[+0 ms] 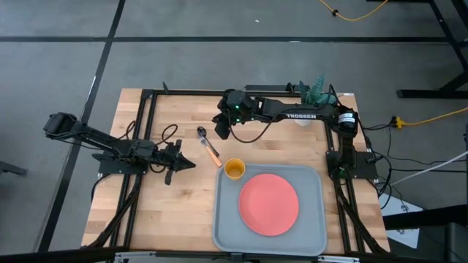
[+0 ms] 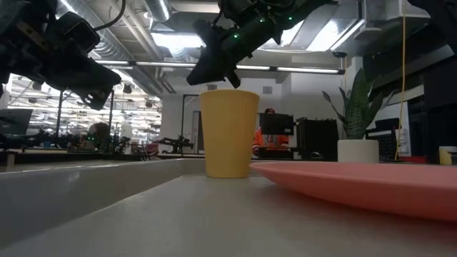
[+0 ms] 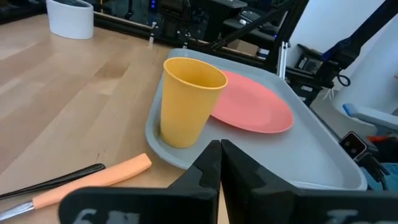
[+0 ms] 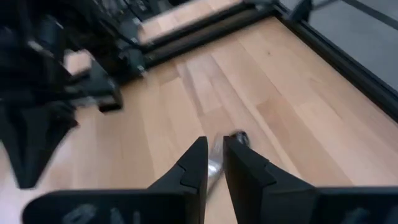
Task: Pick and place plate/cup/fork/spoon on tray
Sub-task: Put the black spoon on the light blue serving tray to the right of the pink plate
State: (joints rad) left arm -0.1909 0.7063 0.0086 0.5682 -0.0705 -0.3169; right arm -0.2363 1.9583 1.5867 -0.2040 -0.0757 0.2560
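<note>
Tray [image 1: 314,241] lies at the desk's [image 1: 175,212] near edge, carrying the plate [image 1: 268,204] and, in its far-left corner, the upright cup [image 1: 234,169]. Left gripper [image 1: 189,164], pressed together, rests left of it. Beyond, fork [image 1: 211,153] and spoon [image 1: 202,134] lie side by side; right gripper [image 1: 222,128] hovers beside them, fingers slightly parted, holding nothing.

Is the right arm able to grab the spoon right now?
Probably yes. The right gripper hangs just beside the spoon on the bare table. Nothing covers the spoon; only the fork lies close against its handle, so the grab may nudge it.
</note>
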